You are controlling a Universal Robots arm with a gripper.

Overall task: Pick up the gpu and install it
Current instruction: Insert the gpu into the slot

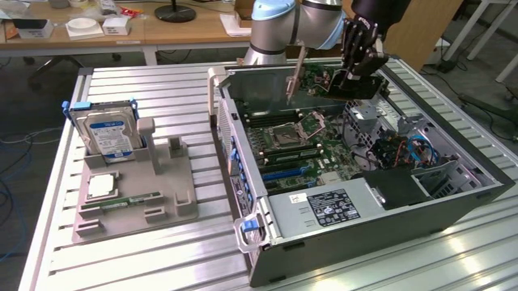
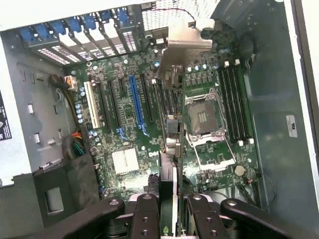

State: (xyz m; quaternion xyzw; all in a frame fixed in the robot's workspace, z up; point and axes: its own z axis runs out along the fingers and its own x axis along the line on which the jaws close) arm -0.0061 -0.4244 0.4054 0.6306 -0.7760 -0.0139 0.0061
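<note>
desk (image 1: 145, 85): carried an open computer case (image 1: 453, 200) lying on its side | motherboard (image 1: 324, 145): exposed inside the case | gpu (image 1: 317, 79): in the air above the motherboard, metal bracket toward the exterior view's left | gripper (image 1: 353, 76): clamped on the gpu

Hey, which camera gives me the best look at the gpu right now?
The exterior view. There the gpu shows its flat side, held by the gripper above the open computer case. The wrist view sees the card edge-on, as a thin strip with its silvery bracket at the far end.
</note>
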